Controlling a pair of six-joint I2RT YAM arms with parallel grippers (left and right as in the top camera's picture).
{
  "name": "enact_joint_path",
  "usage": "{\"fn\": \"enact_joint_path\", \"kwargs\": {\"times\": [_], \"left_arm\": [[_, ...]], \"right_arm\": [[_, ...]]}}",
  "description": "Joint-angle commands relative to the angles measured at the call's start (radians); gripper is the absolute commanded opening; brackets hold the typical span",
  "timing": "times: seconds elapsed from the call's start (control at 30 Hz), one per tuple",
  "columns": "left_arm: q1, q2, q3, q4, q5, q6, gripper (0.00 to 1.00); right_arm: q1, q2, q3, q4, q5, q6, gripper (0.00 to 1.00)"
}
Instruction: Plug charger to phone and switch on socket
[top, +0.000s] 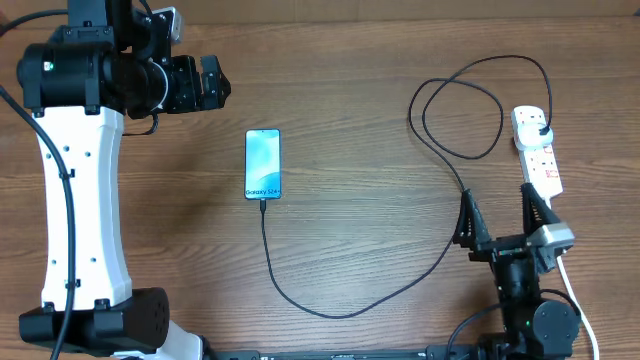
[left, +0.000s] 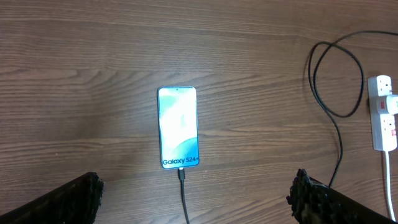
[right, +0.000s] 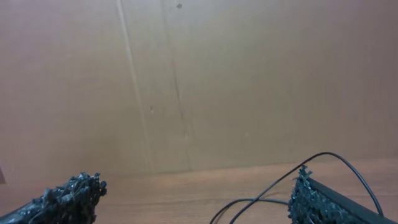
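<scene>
Wood tabletop (top: 350, 90): your left end effector (left: 196, 177) and right end effector (top: 500, 215) gape empty, charger (top: 300, 300) in phone (top: 263, 164), socket (top: 537, 150) switches too small to read.

Overhead, left wrist share phone (top: 263, 164), right faces wall (right: 249, 81)

A wooden table (top: 350, 60) fills the whole overhead frame, its brown grain running left to right (long streaks, some nearly black). In the left wrist view the table (left: 93, 62) looks paler toward the bottom of the frame, where soft, even light washes over the grain. In the right wrist view the table (right: 186, 186) is only a thin strip along the bottom. Above it stands a plain tan wall (right: 280, 74), blurred, crossed by a pale line (right: 135, 87) and a darker line (right: 176, 81) just to its right, both slightly tilted. A dark speck (right: 179, 6) sits near the top edge.
</scene>
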Motion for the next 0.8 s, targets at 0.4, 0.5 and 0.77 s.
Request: {"fn": "enact_joint_path", "kwargs": {"times": [0.4,0.5,0.77], "left_arm": [[0.002,-0.01,0.009,0.001,0.002,-0.006,1.0],[0.002,-0.01,0.009,0.0,0.002,-0.006,1.0],[0.002,-0.01,0.009,0.001,0.002,-0.006,1.0]], "right_arm": [[-0.006,-0.032,-0.053,-0.057,0.029,-0.005,1.0],[-0.006,-0.032,-0.053,-0.115,0.023,-0.002,1.0],[-0.006,-0.031,-0.053,-0.239,-0.039,-0.001,1.0]]}}
